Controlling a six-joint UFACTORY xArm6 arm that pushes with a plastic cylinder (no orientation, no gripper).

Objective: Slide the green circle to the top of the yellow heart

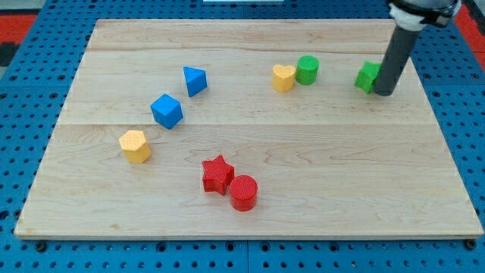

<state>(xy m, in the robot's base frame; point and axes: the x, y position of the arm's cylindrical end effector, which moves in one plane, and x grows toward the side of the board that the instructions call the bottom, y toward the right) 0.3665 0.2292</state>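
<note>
Where legible, no writing: green circle (308,69), yellow heart (283,77).

Legible text, labels, brands, numbers, signs: none found. The counter (250,159) shows plain wood grain only, and the coloured blocks on it carry no markings. The blue pegboard (23,98) around it bears holes only, no lettering.

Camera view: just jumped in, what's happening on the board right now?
My tip sits at the view's right, touching the right side of a second green block, well away from the target. The green circle rests against the right side of the yellow heart, slightly higher, not yet on top of it. The other blocks lie untouched.
</note>
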